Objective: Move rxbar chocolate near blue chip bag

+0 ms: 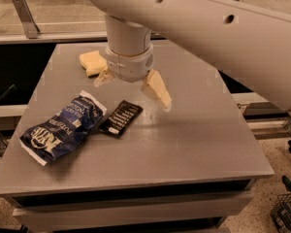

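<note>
Arm (208, 28): big white link crossing the top right, wrist pointing down over the grey table (199, 144).

Blue chip bag (63, 127): lies crinkled on the left near part of the table.

Gripper (132, 89): hangs above the table's middle, fingers (157, 89) spread wide apart, holding nothing.

Sponge (92, 62): pale yellow, far left, just behind the gripper.

Rxbar chocolate (120, 118): flat on the table, its left end touching or just beside the bag's right edge, lower than the fingers and clear of them.

Judgement: the bar looks placed, so the step in hand is the retreat. Lift straight up and keep the fingers apart. Don't sweep left or toward the near edge, or you may drag the bar or nudge the bag. Mind the sponge on the far side too.
</note>
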